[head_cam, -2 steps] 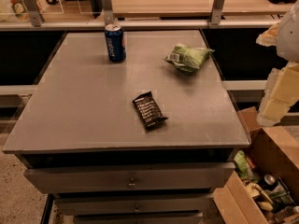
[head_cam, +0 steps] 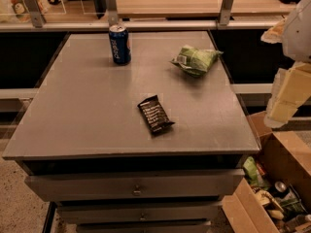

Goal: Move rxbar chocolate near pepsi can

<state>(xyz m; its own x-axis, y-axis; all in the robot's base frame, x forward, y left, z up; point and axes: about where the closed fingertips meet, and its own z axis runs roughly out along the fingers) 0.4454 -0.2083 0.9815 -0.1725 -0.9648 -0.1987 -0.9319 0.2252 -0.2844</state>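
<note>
Gripper (head_cam: 287, 97): held off the right edge of the table (head_cam: 73, 130), above a cardboard box (head_cam: 286, 159), well apart from every item. It is open.

Rxbar chocolate (head_cam: 155, 114): laid flat toward the front of the table, right of centre, untouched.
- Risk, as judged: so thin a wrapper may be skated across the smooth top rather than pinched. As it lies askew, only a corner might be caught by an unaligned wrist.
- Appearance: black, glossy, rows of white text, crimped ends.

Pepsi can (head_cam: 119, 44): upright at rear left, well apart from the bar. It may be toppled by a careless placement.

Green snack bag (head_cam: 195, 60): rear right. It may be brushed on the approach.
</note>
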